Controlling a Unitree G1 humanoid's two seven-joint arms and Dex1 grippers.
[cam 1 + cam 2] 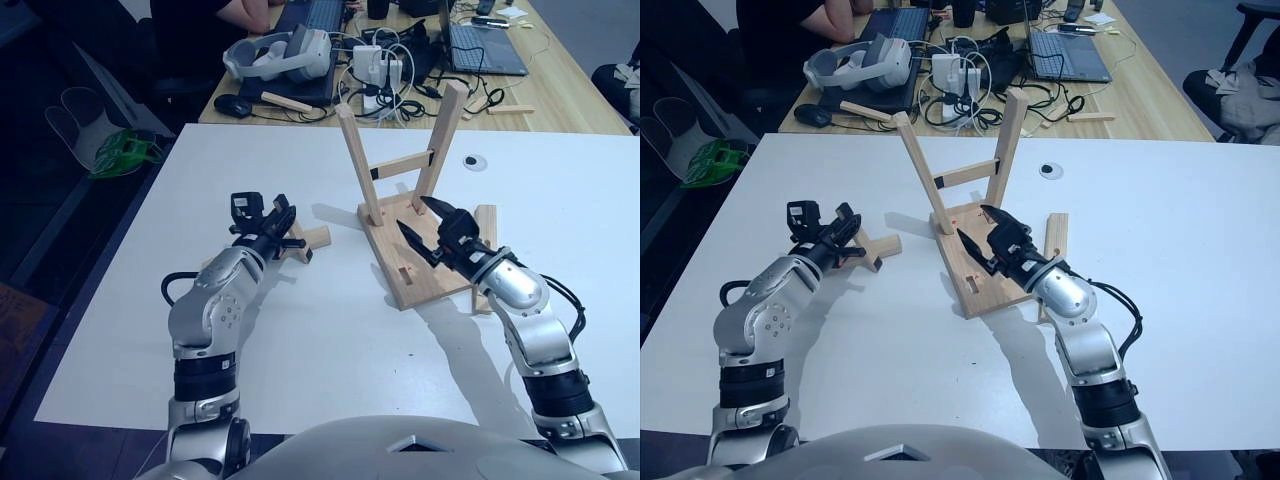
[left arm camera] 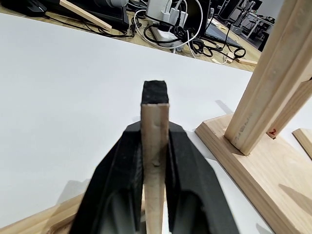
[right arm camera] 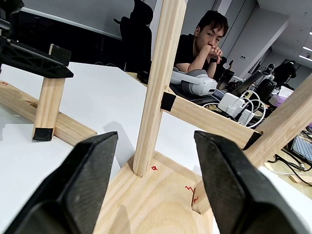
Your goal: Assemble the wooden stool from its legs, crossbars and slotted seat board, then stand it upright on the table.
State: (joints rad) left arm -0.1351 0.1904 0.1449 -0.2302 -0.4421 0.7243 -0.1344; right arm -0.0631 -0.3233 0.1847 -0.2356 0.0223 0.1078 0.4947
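Seat board (image 1: 420, 285) flat on the white table (image 1: 300, 350), centre-right, its long axis running away from the robot and slanting left; legs (image 1: 360, 165) rise from its far end, splayed, tops pointing up; crossbar (image 1: 403, 163) joins them; right gripper (image 1: 410, 212) over the board, fingers apart; spare leg (image 1: 1055, 235) flat just right of the board; left gripper (image 1: 288, 228) clamped on a wood piece (image 2: 155, 131), left of the board; desk (image 1: 560, 100) behind, bearing a headset (image 1: 280, 55) and cables.
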